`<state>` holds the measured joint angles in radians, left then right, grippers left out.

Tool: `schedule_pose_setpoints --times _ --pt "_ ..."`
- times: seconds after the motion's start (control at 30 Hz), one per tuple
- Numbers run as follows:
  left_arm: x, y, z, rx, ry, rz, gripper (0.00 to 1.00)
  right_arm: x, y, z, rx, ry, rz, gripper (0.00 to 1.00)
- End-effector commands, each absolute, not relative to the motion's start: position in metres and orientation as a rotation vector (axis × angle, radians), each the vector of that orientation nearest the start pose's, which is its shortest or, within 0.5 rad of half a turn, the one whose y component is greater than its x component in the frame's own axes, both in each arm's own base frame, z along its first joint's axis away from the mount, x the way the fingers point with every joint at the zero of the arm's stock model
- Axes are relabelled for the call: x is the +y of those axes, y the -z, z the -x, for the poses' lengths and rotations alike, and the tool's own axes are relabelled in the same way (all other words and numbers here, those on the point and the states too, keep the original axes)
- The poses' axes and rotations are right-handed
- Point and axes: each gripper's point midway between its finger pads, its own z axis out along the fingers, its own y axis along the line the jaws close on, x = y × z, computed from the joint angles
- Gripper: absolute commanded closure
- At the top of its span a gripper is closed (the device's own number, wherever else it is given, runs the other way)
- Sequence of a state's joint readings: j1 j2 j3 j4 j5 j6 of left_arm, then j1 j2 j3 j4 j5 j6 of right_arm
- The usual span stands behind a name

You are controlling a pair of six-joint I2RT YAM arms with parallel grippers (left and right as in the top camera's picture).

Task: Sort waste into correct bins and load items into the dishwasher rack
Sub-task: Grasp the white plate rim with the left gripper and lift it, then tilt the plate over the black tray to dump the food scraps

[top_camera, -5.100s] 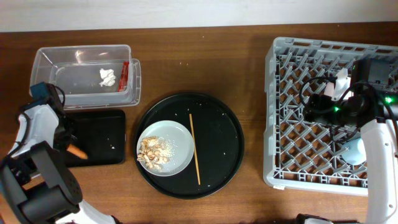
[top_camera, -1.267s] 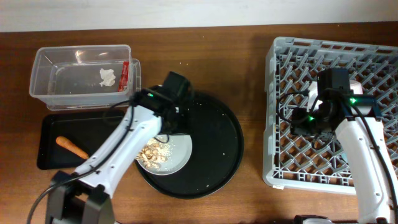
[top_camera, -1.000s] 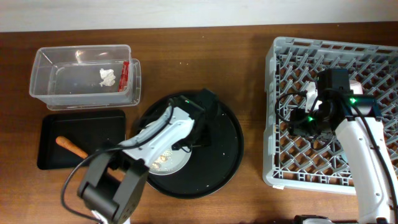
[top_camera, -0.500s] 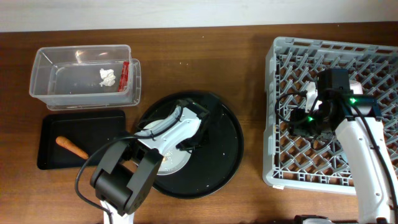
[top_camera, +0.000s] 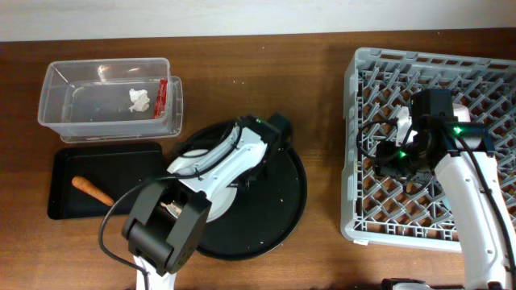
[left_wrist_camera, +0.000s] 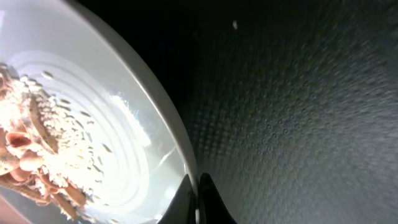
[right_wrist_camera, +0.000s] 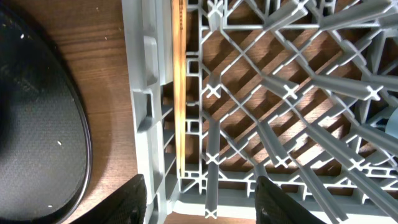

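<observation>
Reaches farther right across round black tray [left_wrist_camera: 298, 124] than half a second ago; clamps plate [left_wrist_camera: 124, 137] rim in left tool [left_wrist_camera: 196, 199].
Holds plate, with food scraps [left_wrist_camera: 31, 162], over tray; keeps right tool [right_wrist_camera: 200, 199] part open above dishwasher rack [right_wrist_camera: 280, 93] edge.

No writing can be read in any view.
The red snack wrapper [top_camera: 162, 97] in the clear tub [top_camera: 97, 109] is too small in the overhead view for any print to be made out; the grey rack [top_camera: 352, 121] shows only plain moulded plastic, overhead and from the right wrist; the plate [left_wrist_camera: 134, 118] and the round black tray [left_wrist_camera: 298, 124], seen close from the left wrist, show no letters, numbers or brand marks.
</observation>
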<state>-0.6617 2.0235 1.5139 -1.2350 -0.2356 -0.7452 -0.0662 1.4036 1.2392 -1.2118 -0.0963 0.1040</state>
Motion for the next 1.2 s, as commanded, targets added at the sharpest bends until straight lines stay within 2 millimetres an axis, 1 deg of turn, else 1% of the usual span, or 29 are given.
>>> schedule_pose_setpoints --times 0.0,0.07,0.13,0.23,0.3,0.37,0.43,0.5,0.6,0.7,0.77,0.9,0.93,1.0,1.07,1.1,1.13,1.17 --pt "-0.172 -0.069 -0.309 3.007 -0.511 0.098 0.99 -0.002 -0.156 -0.278 2.924 -0.158 -0.239 0.45" --pt "-0.170 -0.086 -0.313 2.994 -0.535 0.095 1.00 -0.002 -0.156 -0.278 2.924 -0.158 -0.238 0.45" --pt "-0.168 -0.094 -0.314 2.994 -0.533 0.106 1.00 -0.002 -0.156 -0.278 2.924 -0.157 -0.238 0.45" --pt "-0.145 -0.106 -0.318 3.017 -0.508 0.199 1.00 -0.003 -0.156 -0.278 2.924 -0.152 -0.239 0.45" --pt "-0.128 -0.114 -0.324 3.044 -0.448 0.214 1.00 -0.003 -0.156 -0.278 2.925 -0.152 -0.239 0.45" --pt "-0.111 -0.119 -0.330 3.084 -0.375 0.180 1.00 -0.003 -0.156 -0.277 2.928 -0.152 -0.239 0.45" --pt "-0.098 -0.120 -0.336 3.131 -0.247 0.148 1.00 -0.003 -0.156 -0.276 2.931 -0.146 -0.240 0.45" --pt "-0.080 -0.121 -0.345 3.149 -0.107 0.161 1.00 -0.004 -0.155 -0.276 2.932 -0.141 -0.240 0.45" --pt "-0.067 -0.124 -0.352 3.164 0.157 0.143 1.00 -0.004 -0.155 -0.276 2.932 -0.139 -0.221 0.45" --pt "-0.052 -0.130 -0.357 3.135 0.436 0.135 1.00 -0.004 -0.155 -0.276 2.933 -0.140 -0.217 0.45" --pt "-0.043 -0.135 -0.359 3.097 0.579 0.126 1.00 -0.004 -0.155 -0.276 2.933 -0.140 -0.217 0.45" --pt "-0.026 -0.153 -0.356 2.974 0.911 0.111 1.00 -0.004 -0.155 -0.275 2.935 -0.140 -0.217 0.45" --pt "-0.017 -0.158 -0.353 2.939 0.977 0.124 1.00 -0.004 -0.155 -0.275 2.938 -0.139 -0.218 0.45" --pt "-0.003 -0.165 -0.349 2.892 1.052 0.166 1.00 -0.004 -0.155 -0.274 2.941 -0.140 -0.218 0.45" --pt "0.007 -0.182 -0.347 2.758 1.208 0.165 1.00 -0.004 -0.155 -0.274 2.940 -0.140 -0.219 0.45" --pt "0.011 -0.188 -0.345 2.716 1.254 0.168 1.00 -0.004 -0.155 -0.274 2.941 -0.139 -0.219 0.45" --pt "0.018 -0.195 -0.343 2.663 1.306 0.202 1.00 -0.004 -0.155 -0.274 2.940 -0.140 -0.219 0.45" --pt "0.030 -0.201 -0.343 2.603 1.342 0.273 1.00 -0.004 -0.155 -0.274 2.941 -0.140 -0.219 0.45"
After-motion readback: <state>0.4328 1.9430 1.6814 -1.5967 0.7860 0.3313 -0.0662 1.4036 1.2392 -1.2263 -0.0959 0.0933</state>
